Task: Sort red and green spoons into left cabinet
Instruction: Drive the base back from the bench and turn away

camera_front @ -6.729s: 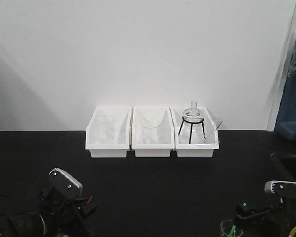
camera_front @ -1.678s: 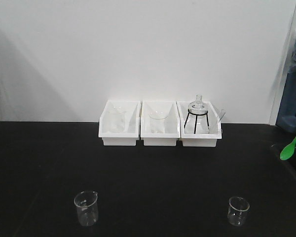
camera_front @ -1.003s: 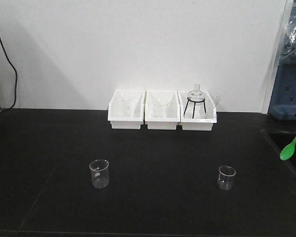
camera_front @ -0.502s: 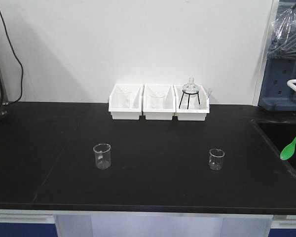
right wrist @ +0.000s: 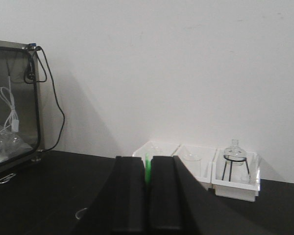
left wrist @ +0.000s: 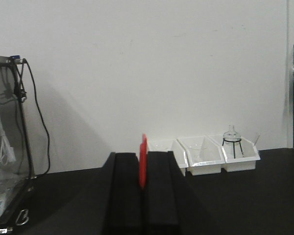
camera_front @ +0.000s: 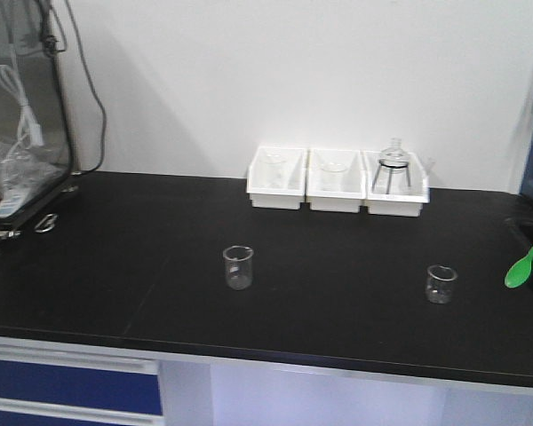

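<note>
In the left wrist view my left gripper [left wrist: 143, 156] is shut on the red spoon [left wrist: 144, 143], whose end sticks up edge-on between the two black fingers. My right gripper [right wrist: 148, 157] is shut on the green spoon [right wrist: 148, 171], a thin green strip between its fingers. The front view shows the green spoon [camera_front: 526, 260] with its bowl hanging over the counter's right edge; only the tip of my right gripper shows there. The left cabinet is out of view.
On the black countertop [camera_front: 115, 266] stand two small glass beakers [camera_front: 238, 267] [camera_front: 441, 284]. Three white bins [camera_front: 338, 177] of glassware line the back wall. A dark-framed glass-fronted case [camera_front: 22, 115] with cables stands at the far left. Blue drawer fronts [camera_front: 71, 390] lie below.
The front view has pulled back from the counter and swung left. The bins and beakers shifted right, and the glass case came into view. The green spoon stays at the right edge.
</note>
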